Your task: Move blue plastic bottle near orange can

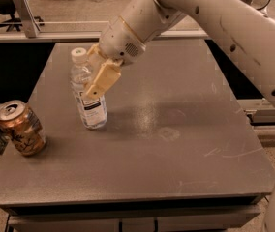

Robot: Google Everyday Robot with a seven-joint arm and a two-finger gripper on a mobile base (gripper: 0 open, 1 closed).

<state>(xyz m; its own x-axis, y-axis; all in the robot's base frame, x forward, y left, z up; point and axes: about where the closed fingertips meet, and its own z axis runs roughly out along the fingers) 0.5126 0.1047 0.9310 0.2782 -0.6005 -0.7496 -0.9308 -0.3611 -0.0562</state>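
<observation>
The gripper (pixel 91 83) is over the left half of the grey table (pixel 176 144) and pinches the bottle (pixel 90 108) at its upper body. One cream finger (pixel 102 76) lies across the front of the bottle, and the other is mostly hidden behind it. The white arm (pixel 215 18) comes down to it from the upper right.

The bottle is clear plastic with a white cap (pixel 78 54) and leans a little to the left. Its label (pixel 92 106) is white with a dark band; the small print on it cannot be read. Its base is at the table surface, but it is not possible to tell whether it rests there.

The can (pixel 21 128) stands near the left edge of the table, apart from the bottle, on its lower left. It is orange-copper with a silver top and pull tab. Dark script runs on its side, not readable. Nothing lies between the two.

Some light scratches (pixel 224 153) mark the table on the right. Behind the table is a metal rail (pixel 26 8).
</observation>
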